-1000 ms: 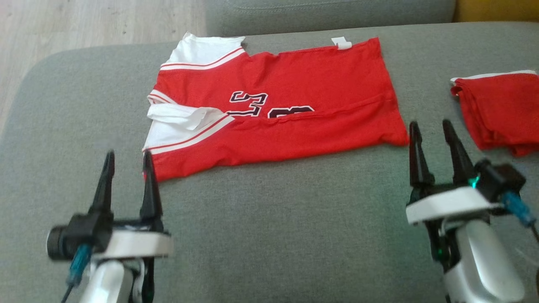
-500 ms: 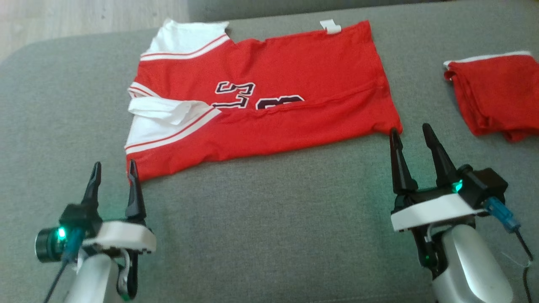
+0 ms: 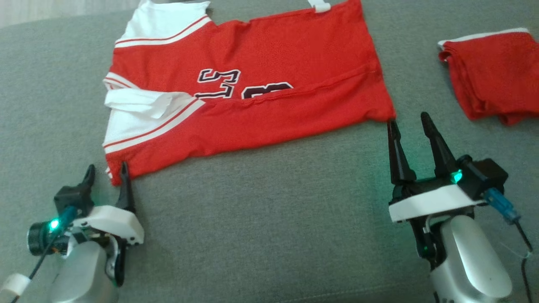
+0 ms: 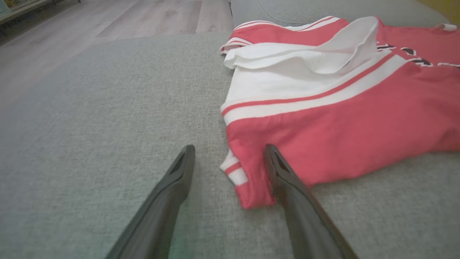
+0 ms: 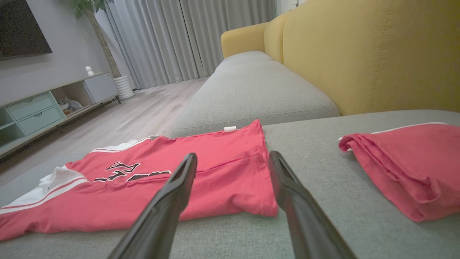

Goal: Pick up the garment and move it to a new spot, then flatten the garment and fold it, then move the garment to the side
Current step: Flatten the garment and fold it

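Note:
The garment [image 3: 252, 84] is a red jersey with white sleeves and black-and-white numbers, lying partly folded on the grey sofa cushion [image 3: 261, 227]. My left gripper [image 3: 106, 172] is open at the jersey's near left corner; in the left wrist view that red corner [image 4: 248, 180] with its white stripe lies between my fingers [image 4: 287, 180]. My right gripper [image 3: 407, 122] is open just below the near right corner [image 5: 266, 205], which sits between its two fingertips in the right wrist view. Nothing is gripped.
A second red garment [image 3: 492, 75] lies folded at the right of the cushion, also seen on the right [image 5: 406, 162]. A yellow backrest [image 5: 359, 54] rises behind. Wooden floor [image 4: 107, 25] lies beyond the cushion's left edge.
The head camera has tilted down, shifting the whole picture up. Both open grippers have come closer to the jersey's near corners, the left one lower onto the cushion.

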Controlling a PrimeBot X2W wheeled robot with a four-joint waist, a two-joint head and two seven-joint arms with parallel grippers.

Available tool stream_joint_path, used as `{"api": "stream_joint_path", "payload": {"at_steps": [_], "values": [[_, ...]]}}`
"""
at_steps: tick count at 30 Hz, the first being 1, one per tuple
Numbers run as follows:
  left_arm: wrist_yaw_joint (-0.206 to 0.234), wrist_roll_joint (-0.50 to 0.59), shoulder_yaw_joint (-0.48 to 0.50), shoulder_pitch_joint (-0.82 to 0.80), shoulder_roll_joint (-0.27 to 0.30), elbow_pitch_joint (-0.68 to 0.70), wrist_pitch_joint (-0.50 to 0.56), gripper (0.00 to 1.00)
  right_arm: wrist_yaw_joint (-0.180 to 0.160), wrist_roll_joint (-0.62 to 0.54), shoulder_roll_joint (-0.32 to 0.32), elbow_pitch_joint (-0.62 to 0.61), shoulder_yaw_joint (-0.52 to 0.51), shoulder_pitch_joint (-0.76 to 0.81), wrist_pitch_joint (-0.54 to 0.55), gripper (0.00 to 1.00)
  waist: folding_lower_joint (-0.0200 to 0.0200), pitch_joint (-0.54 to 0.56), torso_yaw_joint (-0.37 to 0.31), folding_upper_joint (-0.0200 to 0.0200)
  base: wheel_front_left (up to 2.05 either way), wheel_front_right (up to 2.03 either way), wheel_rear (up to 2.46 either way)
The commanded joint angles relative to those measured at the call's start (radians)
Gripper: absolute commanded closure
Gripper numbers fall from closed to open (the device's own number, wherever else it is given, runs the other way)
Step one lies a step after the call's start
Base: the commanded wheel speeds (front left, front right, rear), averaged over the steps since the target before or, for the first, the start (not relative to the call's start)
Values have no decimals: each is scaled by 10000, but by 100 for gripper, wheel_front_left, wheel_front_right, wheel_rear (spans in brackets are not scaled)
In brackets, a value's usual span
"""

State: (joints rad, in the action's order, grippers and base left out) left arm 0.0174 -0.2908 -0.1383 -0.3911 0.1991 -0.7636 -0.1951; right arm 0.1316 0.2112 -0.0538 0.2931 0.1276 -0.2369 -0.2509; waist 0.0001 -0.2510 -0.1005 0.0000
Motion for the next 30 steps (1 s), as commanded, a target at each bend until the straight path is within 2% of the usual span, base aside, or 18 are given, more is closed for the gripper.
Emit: {"api": "stream_joint_path", "payload": {"at_steps": [1, 7, 8, 9, 10, 13, 18, 24, 30], "values": [[-59, -50, 269, -422, 452, 37, 13, 0, -9, 90, 35, -347, 246, -355, -108, 0, -1, -95, -148, 0, 0, 0, 0], [-514, -165, 35, -723, 620, -794, 995, 0, -9, 342, 35, -393, 427, -446, -108, 0, -1, -243, -432, 0, 0, 0, 0], [-584, -205, 9, -743, 622, -894, 1153, 5, -9, 385, 35, -389, 428, -433, -108, 0, -1, -233, -459, 0, 0, 0, 0], [-630, -233, -13, -758, 633, -970, 1265, 62, -9, 413, 35, -380, 429, -420, -108, 0, -1, -213, -477, 0, 0, 0, 0], [-657, -241, -34, -767, 653, -1015, 1298, 100, -9, 430, 35, -365, 427, -407, -108, 0, -1, -181, -490, 0, 0, 0, 0], [-647, -252, -44, -762, 672, -1027, 1190, 100, -9, 447, 35, -319, 402, -384, -108, 0, -1, -79, -486, 0, 0, 0, 0], [-418, -296, 87, -713, 635, -683, 165, 100, -9, 323, 35, -96, 276, -365, -108, 0, -1, 292, -353, 0, 0, 0, 0], [-365, -173, 70, -561, 473, 502, -568, 100, -9, -161, 35, 660, -15, -664, -58, 0, -1, 619, -66, 0, 0, 0, 0], [-381, 71, -102, -263, 294, 1832, -655, 100, -9, -829, 35, 1892, -716, -1546, 1107, 0, -1, 562, 253, 0, 0, 0, 0]]}}
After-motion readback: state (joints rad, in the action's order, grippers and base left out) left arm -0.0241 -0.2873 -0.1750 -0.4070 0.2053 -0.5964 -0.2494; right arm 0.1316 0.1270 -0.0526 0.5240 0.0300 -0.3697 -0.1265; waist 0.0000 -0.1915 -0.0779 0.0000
